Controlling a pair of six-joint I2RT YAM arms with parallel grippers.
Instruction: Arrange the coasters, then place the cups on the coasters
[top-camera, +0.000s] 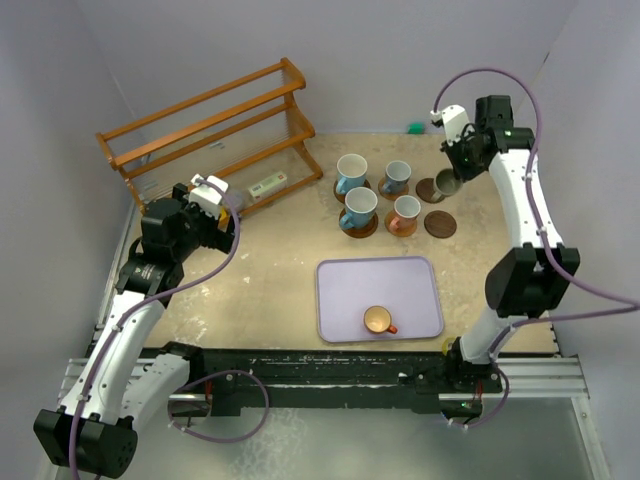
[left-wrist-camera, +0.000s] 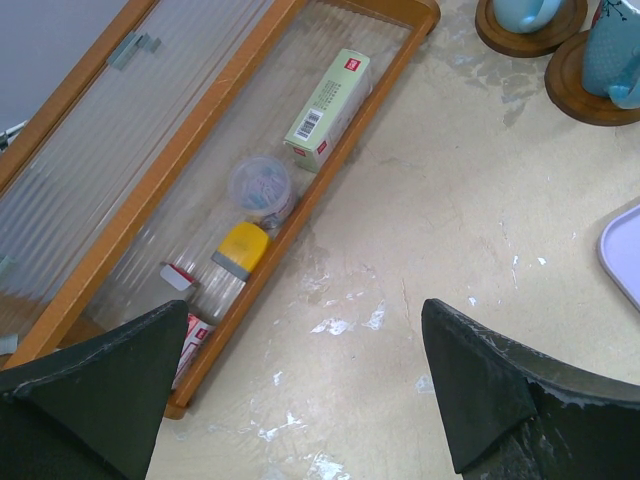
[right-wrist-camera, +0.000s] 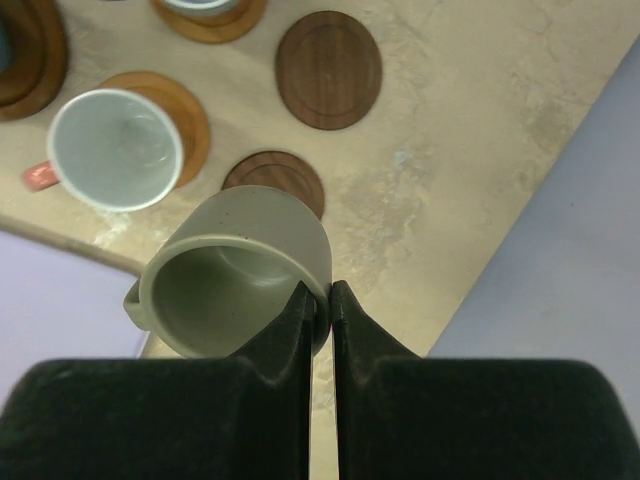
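My right gripper (top-camera: 452, 178) (right-wrist-camera: 320, 300) is shut on the rim of the grey-olive cup (top-camera: 446, 185) (right-wrist-camera: 240, 270). It holds the cup tilted well above a dark brown coaster (top-camera: 427, 190) (right-wrist-camera: 275, 172). A second bare dark coaster (top-camera: 440, 224) (right-wrist-camera: 329, 69) lies beside it. Several cups stand on coasters to the left, among them a white cup with an orange handle (top-camera: 405, 213) (right-wrist-camera: 115, 148) and a white-and-blue cup (top-camera: 351, 172). An orange cup (top-camera: 378, 320) sits on the lavender tray (top-camera: 340, 295). My left gripper (top-camera: 222, 205) (left-wrist-camera: 305, 390) hangs open and empty over bare table.
A wooden rack (top-camera: 215, 125) (left-wrist-camera: 200, 190) stands at the back left with small items on its bottom shelf. The tray's corner (left-wrist-camera: 625, 250) shows at the left wrist view's right edge. Walls close in the table on three sides.
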